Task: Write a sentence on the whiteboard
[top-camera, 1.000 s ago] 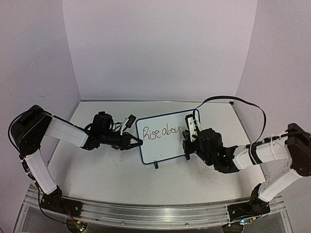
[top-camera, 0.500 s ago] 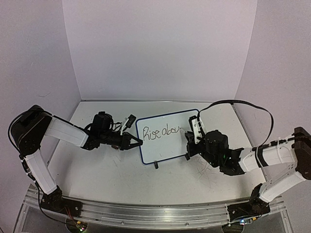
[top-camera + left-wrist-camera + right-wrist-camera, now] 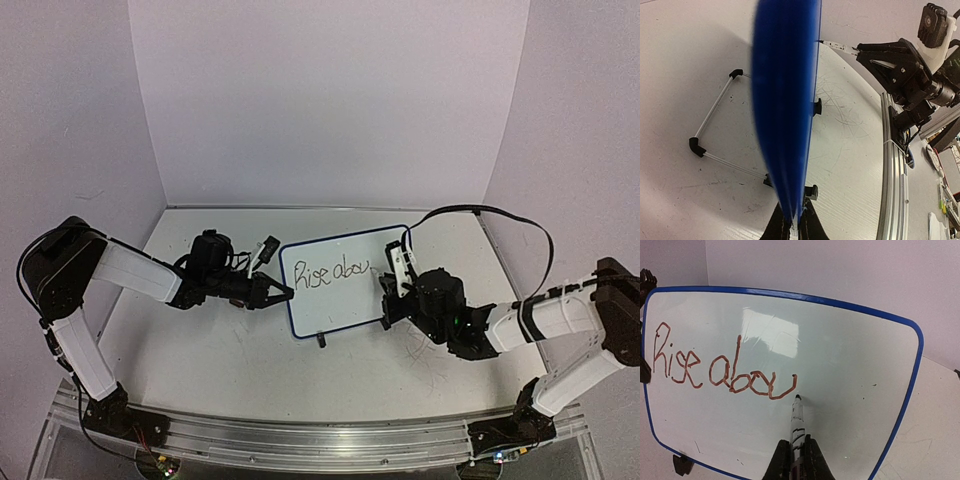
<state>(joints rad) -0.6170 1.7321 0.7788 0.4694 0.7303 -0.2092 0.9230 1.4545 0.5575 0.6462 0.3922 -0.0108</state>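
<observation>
Both pincers are clamped. The right pincer is narrow around a marker, white barrel with black bands, sticking straight out ahead of the fingers. The marker tip touches the whiteboard, directly ahead of this pincer and just right of the last written letter.

The sentence reads "Rise abou" so far, one row only, up and to the left of the marker tip. The strokes look reddish-brown in the right wrist view and dark from above. The board face to the right of the tip and below it is blank.

The left pincer is pinched on the whiteboard's blue rim at its left edge, the board seen edge-on straight ahead of the fingers. The wire stand sits on the surface to the left of that pincer, behind the board. A black clip foot shows on the board's front side, farther ahead.

From above, the board stands tilted back between the two pincers, the left one at its left edge, the right one in front of its right half.
</observation>
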